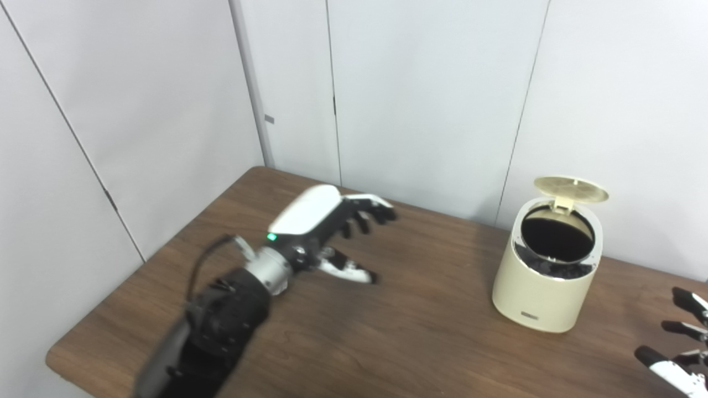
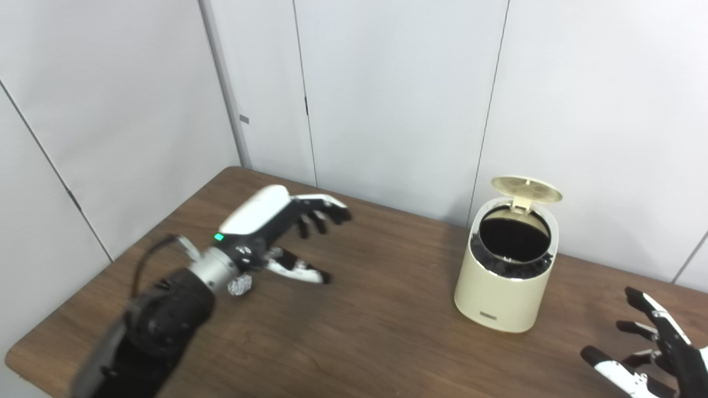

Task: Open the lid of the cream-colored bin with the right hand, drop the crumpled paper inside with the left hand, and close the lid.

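The cream-colored bin (image 1: 545, 287) stands on the right part of the brown table (image 1: 387, 337), its round lid (image 1: 571, 189) flipped up at the back and the dark inside showing. A small crumpled ball of paper (image 2: 240, 285) lies on the table under my left wrist, seen clearly only in the right eye view. My left hand (image 1: 332, 232) hovers over the table's left half with fingers spread, open and holding nothing. My right hand (image 2: 652, 348) rests at the lower right corner, open, well to the right of the bin.
White wall panels (image 1: 431, 99) close off the table at the back and left. The table's left edge (image 1: 61, 354) runs near my left forearm.
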Tool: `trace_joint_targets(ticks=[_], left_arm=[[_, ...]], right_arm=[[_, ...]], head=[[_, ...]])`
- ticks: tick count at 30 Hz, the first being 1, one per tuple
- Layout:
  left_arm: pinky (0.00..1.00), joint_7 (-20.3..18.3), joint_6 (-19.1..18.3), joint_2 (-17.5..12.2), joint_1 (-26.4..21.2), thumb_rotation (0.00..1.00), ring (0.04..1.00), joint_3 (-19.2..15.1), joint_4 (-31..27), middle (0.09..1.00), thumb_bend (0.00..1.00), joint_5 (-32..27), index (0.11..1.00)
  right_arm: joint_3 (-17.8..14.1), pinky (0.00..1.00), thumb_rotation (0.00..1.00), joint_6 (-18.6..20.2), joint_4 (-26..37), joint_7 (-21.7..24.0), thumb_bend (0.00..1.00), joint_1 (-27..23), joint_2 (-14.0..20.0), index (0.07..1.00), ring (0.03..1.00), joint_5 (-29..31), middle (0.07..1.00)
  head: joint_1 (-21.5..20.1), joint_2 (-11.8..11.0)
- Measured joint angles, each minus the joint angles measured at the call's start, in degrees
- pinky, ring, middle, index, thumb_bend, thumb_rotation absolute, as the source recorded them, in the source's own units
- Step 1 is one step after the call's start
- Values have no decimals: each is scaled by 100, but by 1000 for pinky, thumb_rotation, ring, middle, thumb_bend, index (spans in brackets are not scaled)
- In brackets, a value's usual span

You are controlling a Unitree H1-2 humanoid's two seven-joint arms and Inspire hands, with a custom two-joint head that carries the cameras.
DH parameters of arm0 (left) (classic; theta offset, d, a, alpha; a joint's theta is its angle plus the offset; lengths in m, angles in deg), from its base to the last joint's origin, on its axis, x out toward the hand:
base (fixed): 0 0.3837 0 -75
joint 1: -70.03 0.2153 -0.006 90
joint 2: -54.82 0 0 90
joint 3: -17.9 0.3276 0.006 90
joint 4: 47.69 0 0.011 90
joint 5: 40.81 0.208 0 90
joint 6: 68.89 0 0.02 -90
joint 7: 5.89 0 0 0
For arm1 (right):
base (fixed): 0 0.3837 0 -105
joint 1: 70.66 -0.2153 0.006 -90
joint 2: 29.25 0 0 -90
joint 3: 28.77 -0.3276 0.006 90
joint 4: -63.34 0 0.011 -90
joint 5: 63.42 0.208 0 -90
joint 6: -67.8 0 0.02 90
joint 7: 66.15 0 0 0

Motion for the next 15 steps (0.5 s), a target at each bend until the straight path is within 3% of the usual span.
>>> trace_joint_targets(ticks=[3,9,15], left_arm=[[449,33,2,-75,85,0,559,-211,-1,637,875,167,648],[399,6,42,-199,310,1,517,-434,4,644,902,534,672],[487,-322,39,-691,386,48,615,-600,24,689,903,671,717]], right_arm=[[12,426,524,0,-4,20,814,-13,0,883,772,0,902],[9,430,500,0,-27,42,814,-26,0,879,771,0,896],[5,401,516,-4,-58,41,832,-51,-5,871,751,-6,890]], head=[[0,-9],[18,-18],[0,9]])
